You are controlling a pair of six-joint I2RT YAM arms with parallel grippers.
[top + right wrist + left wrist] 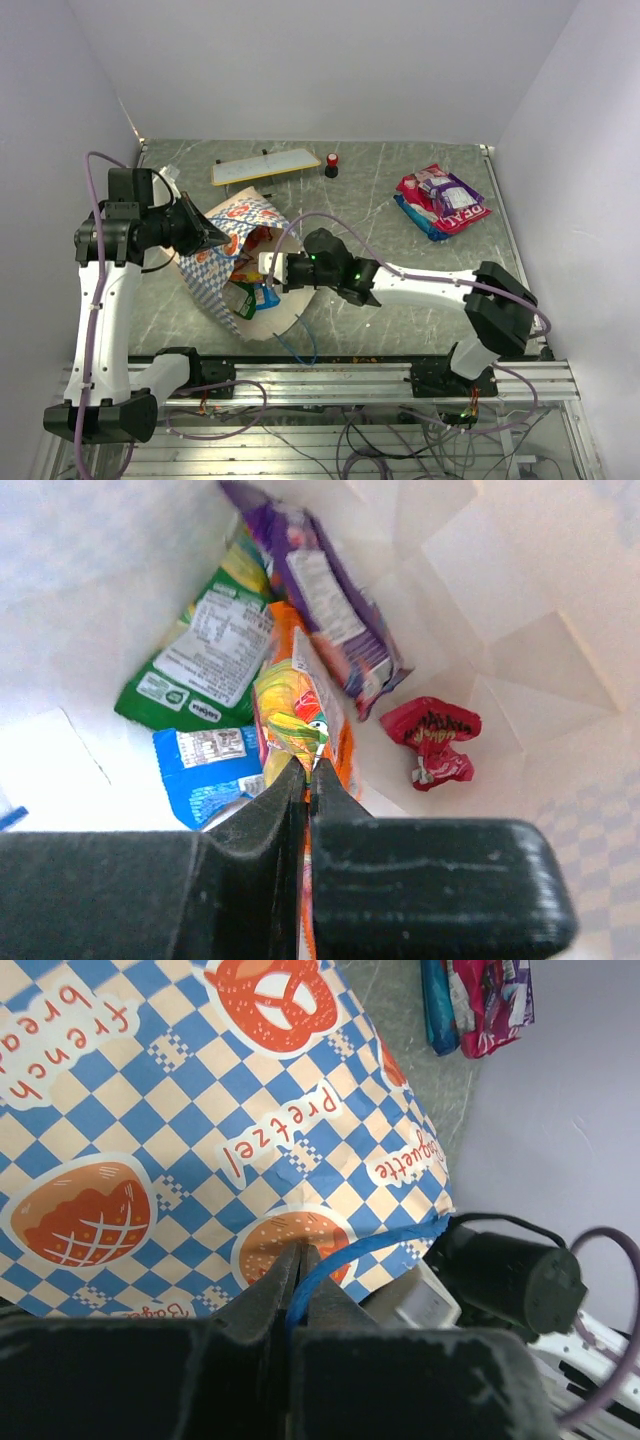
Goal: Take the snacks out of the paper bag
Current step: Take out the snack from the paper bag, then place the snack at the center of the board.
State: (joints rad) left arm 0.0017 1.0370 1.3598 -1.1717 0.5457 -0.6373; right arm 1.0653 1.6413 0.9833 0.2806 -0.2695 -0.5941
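The blue-and-white checkered paper bag [215, 265] lies on its side, mouth toward the right arm. My left gripper [300, 1252] is shut on its blue cord handle [370, 1248] at the bag's upper edge. My right gripper [307, 768] reaches inside the bag and is shut on the edge of an orange-yellow snack packet [295, 705]. Around it inside lie a green packet [210, 660], a blue packet [205, 770], a purple packet [325, 600] and a tiny red wrapper [432, 735]. Out on the table at the far right lie magenta and blue packets [445, 200].
A flat white yellow-edged board [265, 166] and a small red-and-black knob [331, 165] sit at the back of the table. White walls close in the left, back and right sides. A loose blue cord [290, 345] trails by the bag's mouth.
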